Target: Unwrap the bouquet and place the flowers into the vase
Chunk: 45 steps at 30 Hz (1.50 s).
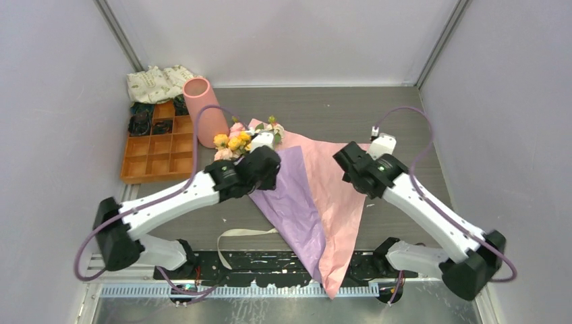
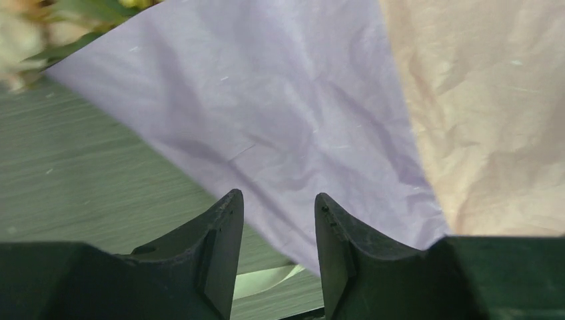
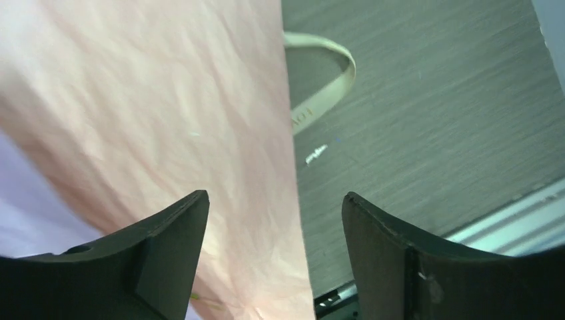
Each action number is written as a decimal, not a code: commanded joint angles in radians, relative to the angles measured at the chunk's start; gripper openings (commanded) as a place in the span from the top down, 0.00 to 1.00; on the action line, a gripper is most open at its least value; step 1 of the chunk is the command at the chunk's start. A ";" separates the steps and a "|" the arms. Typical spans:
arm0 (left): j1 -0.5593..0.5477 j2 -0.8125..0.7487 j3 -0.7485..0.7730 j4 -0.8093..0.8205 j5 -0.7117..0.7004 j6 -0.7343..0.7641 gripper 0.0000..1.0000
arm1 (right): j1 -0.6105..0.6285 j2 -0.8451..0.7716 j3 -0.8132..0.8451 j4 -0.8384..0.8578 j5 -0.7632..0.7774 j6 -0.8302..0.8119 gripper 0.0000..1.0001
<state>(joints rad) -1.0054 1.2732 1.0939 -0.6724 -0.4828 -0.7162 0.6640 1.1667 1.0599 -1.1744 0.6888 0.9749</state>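
Top external view, from the left: an orange plastic compartment tray (image 1: 154, 158) sits by the left wall with a patterned cloth bag (image 1: 158, 82) behind it. The tall salmon-pink cylindrical vase (image 1: 204, 111) stands just beside the tray's right edge. Near the vase's foot lie the green-stemmed artificial roses in yellow, pink and cream, the flowers (image 1: 236, 142). They mark the far end of the unwrapped bouquet (image 1: 307, 182), whose lilac paper sheet (image 1: 297, 199) and pink paper sheet (image 1: 337, 202) lie flat and taper toward the near table edge. The left gripper (image 2: 278, 197) hangs over the lilac sheet just right of the blooms, its jaws apart and clamping nothing. The right gripper (image 3: 274, 197) hangs over the pink sheet's right edge, jaws spread wide, likewise empty. A loose cream ribbon (image 1: 243, 235) lies on the grey table (image 1: 405, 115) near the arm bases. Left wrist view alone shows the lilac sheet's creases beyond the black fingers (image 2: 223, 253), with blurred blooms at its upper left corner. Right wrist view alone shows the pink sheet's straight edge running down between its fingers. Beside that edge it also shows a lettered cream ribbon loop (image 3: 326, 73), its print too small to read.
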 commanded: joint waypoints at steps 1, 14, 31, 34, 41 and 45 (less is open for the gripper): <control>0.014 0.203 0.249 0.010 0.186 0.048 0.54 | 0.001 -0.218 0.105 0.056 0.122 -0.045 0.15; 0.015 0.822 0.864 -0.366 0.180 0.046 0.45 | 0.000 -0.304 0.195 0.096 0.070 -0.244 0.08; 0.024 1.025 1.029 -0.541 0.132 0.038 0.83 | 0.000 -0.383 0.110 0.188 0.022 -0.305 0.09; 0.024 0.997 0.989 -0.527 0.129 0.033 1.00 | 0.001 -0.387 0.109 0.199 0.010 -0.310 0.09; 0.016 0.708 0.727 -0.492 0.055 -0.023 1.00 | -0.001 -0.366 0.120 0.233 -0.098 -0.333 0.11; 0.000 0.446 0.488 -0.503 0.010 -0.115 1.00 | 0.002 -0.330 0.121 0.253 -0.150 -0.333 0.11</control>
<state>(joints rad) -0.9913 2.0083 1.7107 -1.1568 -0.3889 -0.7330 0.6643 0.8089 1.1664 -0.9916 0.6052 0.6590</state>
